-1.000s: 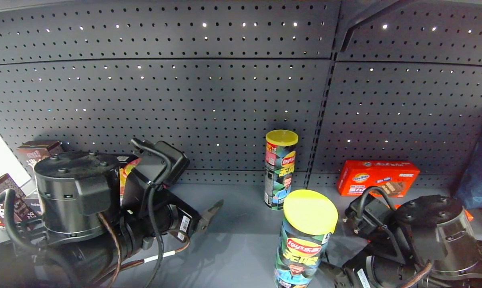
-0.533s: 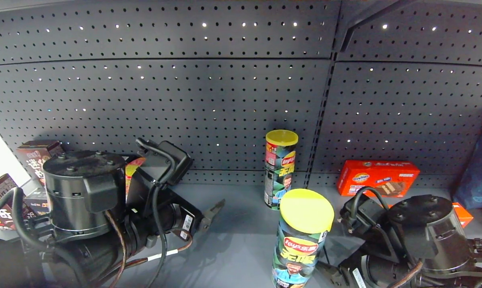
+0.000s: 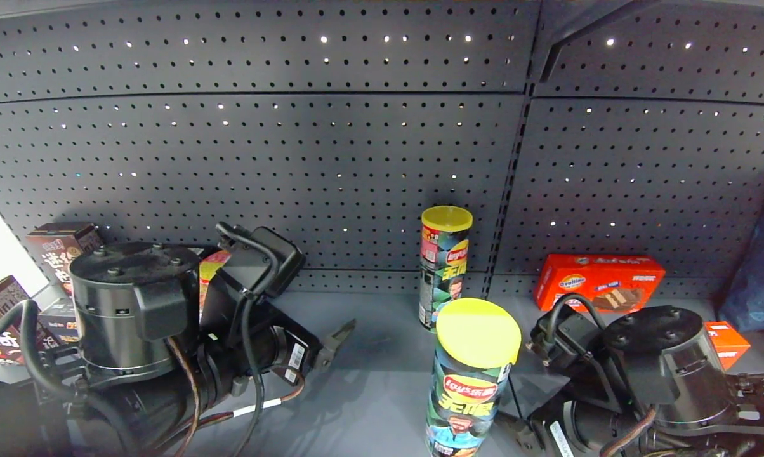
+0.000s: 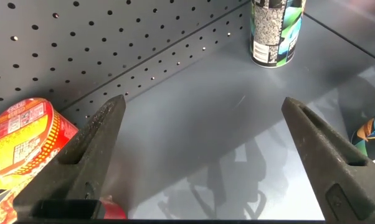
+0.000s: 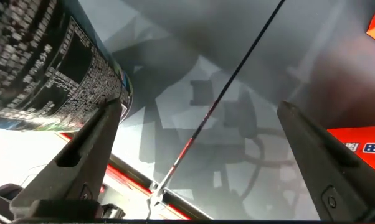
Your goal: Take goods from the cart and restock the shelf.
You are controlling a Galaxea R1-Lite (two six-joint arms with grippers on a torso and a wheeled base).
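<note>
I find the tall yellow-lidded cardboard crisp can [image 3: 474, 374] upright near the front of the grey metal shelf [image 3: 369, 381], lined ahead of a matching can [image 3: 445, 266], evidently forming a row. Right claw [image 5: 200, 106] gapes beside it, empty; left claw [image 4: 203, 101] likewise spread.

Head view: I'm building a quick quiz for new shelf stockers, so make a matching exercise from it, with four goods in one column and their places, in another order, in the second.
Goods
1. rear chip can
2. near chip can
3. orange box
4. brown cartons

Places
A. far left end of the shelf
B. standing on its long edge, right of the pegboard seam
C. upright against the pegboard, just left of its seam
D. upright near the shelf's front, beside the right arm

Pairs: 1-C, 2-D, 3-B, 4-A.
</note>
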